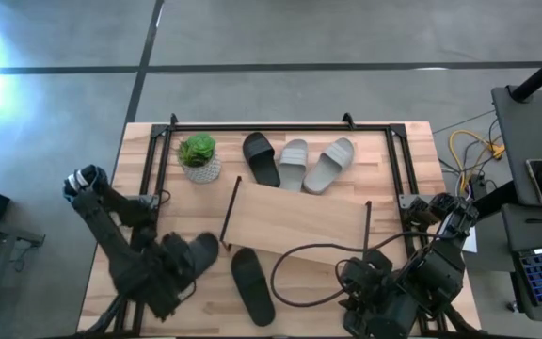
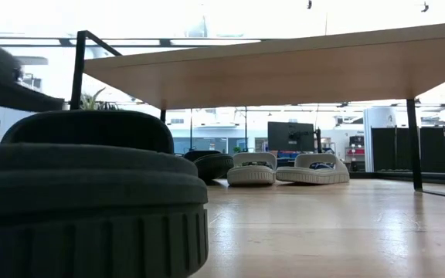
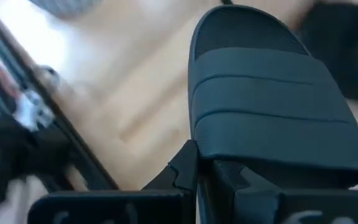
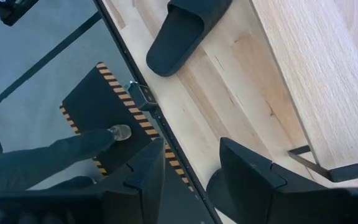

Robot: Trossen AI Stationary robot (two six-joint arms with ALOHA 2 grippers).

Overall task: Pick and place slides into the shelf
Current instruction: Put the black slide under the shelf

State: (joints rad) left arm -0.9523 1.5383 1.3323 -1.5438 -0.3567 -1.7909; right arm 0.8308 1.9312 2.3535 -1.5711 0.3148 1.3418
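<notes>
The left claw (image 1: 179, 273) is at the near left part of the desk (image 1: 139, 160). Its fingers are pinched tight on a black slide (image 1: 199, 252). In the left wrist view, the fingers (image 3: 185, 171) bite the edge of that slide (image 3: 266, 99), and its broad strap shows just past them. The slide's far end points toward the shelf (image 1: 294, 221).

The right claw (image 1: 370, 292) is at the near right part of the desk. Its fingers stand apart and hold nothing. In the right wrist view, the two dark fingers (image 4: 247, 171) have a gap between them, and the desk edge shows in that gap.

A second black slide (image 1: 252, 285) lies flat on the desk between the two arms, just in front of the shelf. It shows in the right wrist view too (image 4: 185, 31), beside the shelf's wooden top (image 4: 328, 74).

The shelf sits in the middle of the desk, turned a bit crooked. It has a light wooden top and thin black side frames.

Behind the shelf lie three more slides in a row, close together. One is black (image 1: 261, 157). Two are light grey (image 1: 293, 163) (image 1: 331, 164). In the low view these three show under the shelf top, far back (image 2: 252, 168).

A small potted plant (image 1: 199, 156) stands left of the black one, near the far edge of the desk.

In the low view a big dark slide (image 2: 83, 201) fills the near left.
</notes>
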